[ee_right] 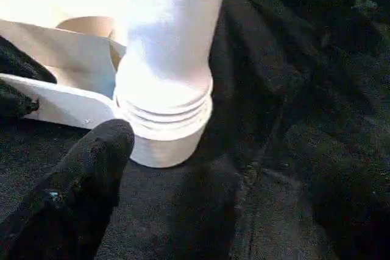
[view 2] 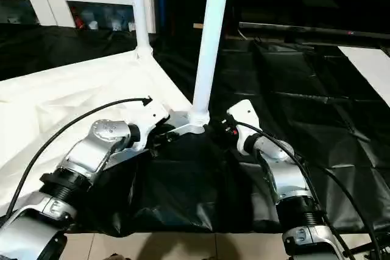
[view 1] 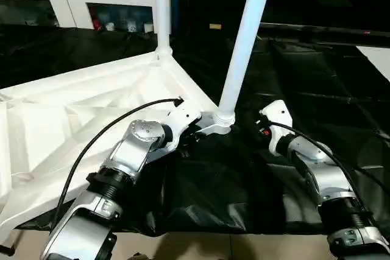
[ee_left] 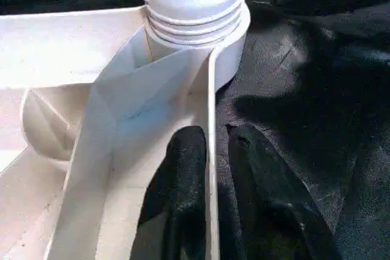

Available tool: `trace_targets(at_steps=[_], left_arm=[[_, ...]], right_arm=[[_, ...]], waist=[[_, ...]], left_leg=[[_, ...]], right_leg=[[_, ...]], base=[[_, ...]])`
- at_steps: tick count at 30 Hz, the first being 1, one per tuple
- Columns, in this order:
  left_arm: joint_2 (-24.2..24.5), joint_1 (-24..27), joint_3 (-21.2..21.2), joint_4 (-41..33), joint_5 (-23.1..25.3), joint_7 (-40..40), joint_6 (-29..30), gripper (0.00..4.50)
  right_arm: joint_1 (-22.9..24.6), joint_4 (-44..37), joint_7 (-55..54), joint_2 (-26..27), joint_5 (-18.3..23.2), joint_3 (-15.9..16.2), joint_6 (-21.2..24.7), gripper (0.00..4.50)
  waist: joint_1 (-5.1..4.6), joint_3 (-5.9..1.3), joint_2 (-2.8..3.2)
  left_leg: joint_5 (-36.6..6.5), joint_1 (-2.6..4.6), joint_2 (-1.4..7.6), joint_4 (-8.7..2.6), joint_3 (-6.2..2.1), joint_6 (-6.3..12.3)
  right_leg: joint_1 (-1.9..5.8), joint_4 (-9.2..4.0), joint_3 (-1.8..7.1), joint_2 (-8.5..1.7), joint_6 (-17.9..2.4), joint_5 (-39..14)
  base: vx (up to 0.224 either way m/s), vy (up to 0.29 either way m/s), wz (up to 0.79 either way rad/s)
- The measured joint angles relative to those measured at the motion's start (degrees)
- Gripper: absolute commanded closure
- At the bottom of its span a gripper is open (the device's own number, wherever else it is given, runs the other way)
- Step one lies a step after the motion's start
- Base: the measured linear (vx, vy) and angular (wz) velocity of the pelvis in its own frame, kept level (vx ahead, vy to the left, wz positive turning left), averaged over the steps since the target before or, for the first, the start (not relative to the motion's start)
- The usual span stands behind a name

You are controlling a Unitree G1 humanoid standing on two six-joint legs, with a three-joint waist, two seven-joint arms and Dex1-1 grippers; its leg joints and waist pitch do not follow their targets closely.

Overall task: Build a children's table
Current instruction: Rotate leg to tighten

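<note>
Upturned table top (view 1: 55, 120) lies on black sheet (view 1: 207, 193), leg (view 1: 244, 47) upright in its near corner socket (ee_left: 201, 35); left gripper (ee_left: 210, 150) fingers pinch the thin rim beside it, right gripper (ee_right: 91, 168) fingers spread wide nr socket – plastic looks light, stiff, slick, so grip leg low

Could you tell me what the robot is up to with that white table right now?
The robot is assembling a children's table. The white tabletop lies upside down on a black sheet, with two legs standing in its corner sockets: a near leg and a far leg. The left gripper pinches the tabletop's rim beside the near leg's socket, one finger on each side. The right gripper is open and sits close to that leg's base.
</note>
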Motion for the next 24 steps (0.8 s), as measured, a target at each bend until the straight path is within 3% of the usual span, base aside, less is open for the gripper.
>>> trace_targets(at_steps=[7,15,19,24], left_arm=[[1.02,-0.96,-0.39,0.93,-0.06,-1.71,0.22,4.46],[3.29,-0.61,-1.64,0.41,-0.69,-7.15,-1.26,4.46],[6.8,2.28,-2.59,-2.25,-2.03,-12.95,-5.71,4.46],[10.52,5.37,-2.6,-6.07,-4.1,-19.26,-7.29,4.46]], right_arm=[[0.29,-0.25,1.81,-0.46,-0.1,1.1,0.08,0.0],[0.42,-0.93,5.34,-0.96,1.43,1.73,0.87,0.0],[1.67,-3.27,10.39,-2.99,2.9,2.09,0.75,0.0],[2.31,-5.63,16.94,-5.5,3.59,5.14,-0.59,0.0]], waist=[[-0.05,0.0,0.0],[0.06,0.0,0.0],[0.36,-0.01,-0.02],[0.68,-0.01,-0.02]], left_leg=[[0.0,0.01,0.01,0.0,-0.02,0.0],[0.0,0.0,0.01,-0.01,-0.02,0.01],[0.0,0.03,0.01,0.0,-0.02,0.0],[0.0,0.07,0.01,0.0,-0.01,0.0]], right_leg=[[0.01,0.01,-0.02,0.0,0.0,0.02],[0.01,-0.04,-0.03,0.0,0.01,0.01],[0.04,-0.03,-0.03,-0.01,0.01,0.01],[0.06,0.01,0.0,-0.01,-0.03,0.04]], base=[[0.0,0.0,0.0],[0.0,0.0,0.0],[0.0,0.0,0.0],[0.0,0.0,0.0]])
